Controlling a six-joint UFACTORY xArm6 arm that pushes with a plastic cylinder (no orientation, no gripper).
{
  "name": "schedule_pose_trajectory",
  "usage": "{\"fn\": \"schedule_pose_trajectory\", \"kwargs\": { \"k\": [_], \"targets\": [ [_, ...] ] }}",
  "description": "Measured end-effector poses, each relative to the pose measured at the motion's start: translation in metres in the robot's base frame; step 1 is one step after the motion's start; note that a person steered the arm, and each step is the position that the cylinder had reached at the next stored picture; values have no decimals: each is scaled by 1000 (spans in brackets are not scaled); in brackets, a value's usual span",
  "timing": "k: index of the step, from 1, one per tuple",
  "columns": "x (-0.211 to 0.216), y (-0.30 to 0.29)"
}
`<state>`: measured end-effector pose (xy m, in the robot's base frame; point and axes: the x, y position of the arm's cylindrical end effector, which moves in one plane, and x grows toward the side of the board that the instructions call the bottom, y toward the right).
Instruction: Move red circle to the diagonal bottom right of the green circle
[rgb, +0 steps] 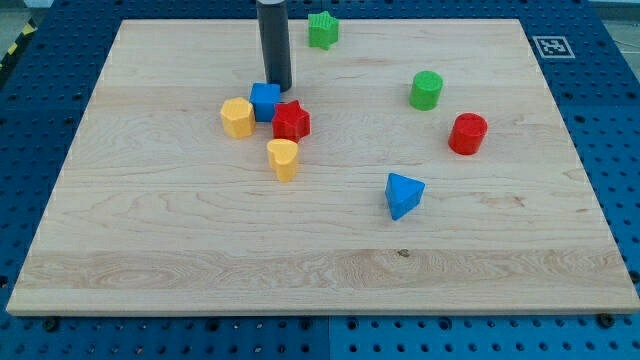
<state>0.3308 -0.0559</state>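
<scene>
Standing upright, red circle (467, 133), axis vertical.

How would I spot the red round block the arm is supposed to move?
Start at the wooden board and go to the view's right side, where the green circle stands. The red circle sits just below and right of it. Unlike the red star beside my tip, it is a smooth cylinder standing alone.

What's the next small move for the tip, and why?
Probably pull my tip toward the view's right. It sits by the blue cube, far from the red circle, which already lies lower right of the green circle.
</scene>
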Motion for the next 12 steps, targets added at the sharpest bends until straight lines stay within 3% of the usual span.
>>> {"fn": "schedule_pose_trajectory", "kwargs": {
  "k": [4,7,10,11,12],
  "targets": [
    [41,134],
    [52,149],
    [71,232],
    [40,241],
    [37,234]
  ]
}}
